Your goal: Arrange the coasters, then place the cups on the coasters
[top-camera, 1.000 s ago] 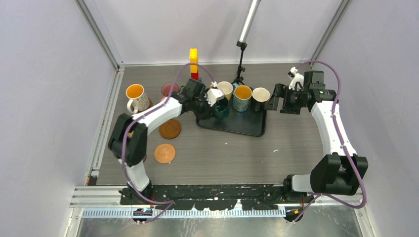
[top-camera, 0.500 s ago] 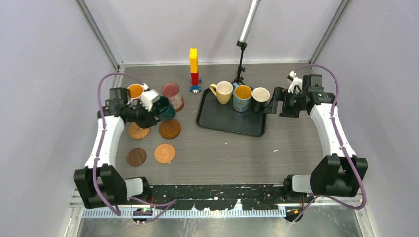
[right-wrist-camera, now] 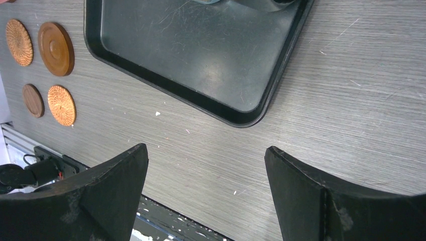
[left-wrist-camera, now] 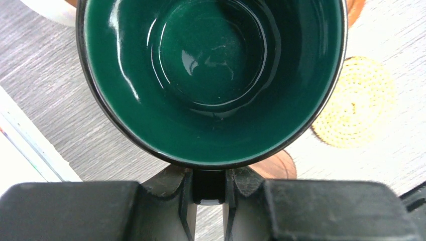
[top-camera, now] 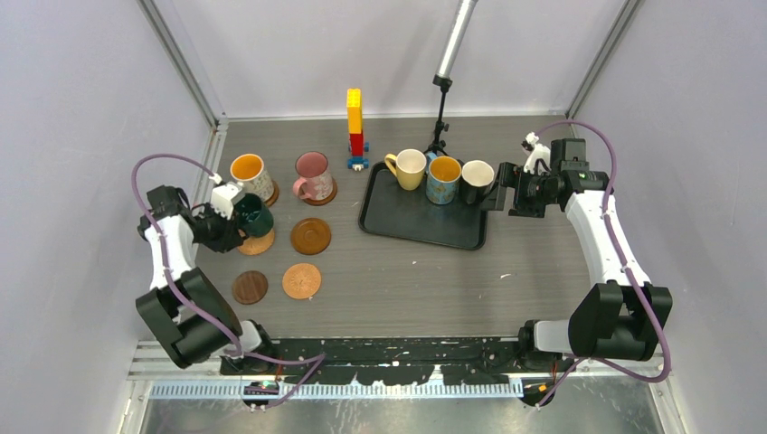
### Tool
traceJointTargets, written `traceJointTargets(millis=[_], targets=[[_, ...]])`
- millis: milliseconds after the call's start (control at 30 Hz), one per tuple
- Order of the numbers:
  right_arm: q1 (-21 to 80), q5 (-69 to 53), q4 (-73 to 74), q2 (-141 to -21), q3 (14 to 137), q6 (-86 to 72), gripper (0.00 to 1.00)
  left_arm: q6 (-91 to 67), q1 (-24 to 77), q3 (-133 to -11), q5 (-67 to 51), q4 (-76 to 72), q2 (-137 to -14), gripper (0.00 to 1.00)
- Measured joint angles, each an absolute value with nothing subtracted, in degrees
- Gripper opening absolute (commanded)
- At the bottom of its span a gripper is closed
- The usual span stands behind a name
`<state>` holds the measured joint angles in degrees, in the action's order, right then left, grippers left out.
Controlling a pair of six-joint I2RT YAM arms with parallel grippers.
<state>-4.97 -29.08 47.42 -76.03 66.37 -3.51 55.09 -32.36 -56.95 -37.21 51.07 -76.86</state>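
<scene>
Mug (left-wrist-camera: 211, 65) mouth-up, handle pinched in left end effector (left-wrist-camera: 208, 185).

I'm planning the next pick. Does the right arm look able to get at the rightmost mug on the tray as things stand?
Probably yes. The right hand is open and sits just beside the rightmost mug, at the end of the tray, with nothing between them.

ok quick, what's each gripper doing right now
left gripper: closed, holding the glossy dark teal ceramic mug
right gripper: open, holding nothing
</scene>
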Motion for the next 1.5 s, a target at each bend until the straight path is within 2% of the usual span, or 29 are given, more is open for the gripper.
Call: traceJointTargets(millis=[533, 1133, 1200, 1333, 1433, 1500], targets=[[-4.93, -29.06, 47.48, -76.03, 66.37, -3.07, 0.9, 58.92, -33.19, -53.54, -34.24, 39.86, -84.09, 0.0], [-4.62, -29.06, 47.62, -76.53, 66.37, -3.05, 0.9, 60.73, -33.19, -51.55, -33.23, 36.75, -86.28, 0.03], [-4.6, -29.06, 47.62, -76.55, 66.37, -3.05, 0.9, 61.08, -33.21, -50.72, -32.51, 35.99, -86.63, 0.09], [-4.56, -29.06, 47.62, -76.55, 66.37, -3.05, 0.9, 62.19, -33.56, -50.52, -32.58, 35.59, -86.78, 0.36], [-4.45, -29.06, 47.62, -76.55, 66.37, -3.05, 0.9, 63.57, -33.65, -50.52, -32.42, 35.38, -86.78, 0.51], [-4.43, -29.06, 47.62, -76.55, 66.39, -3.05, 0.9, 64.58, -33.85, -50.52, -32.14, 35.53, -86.74, 0.64]])
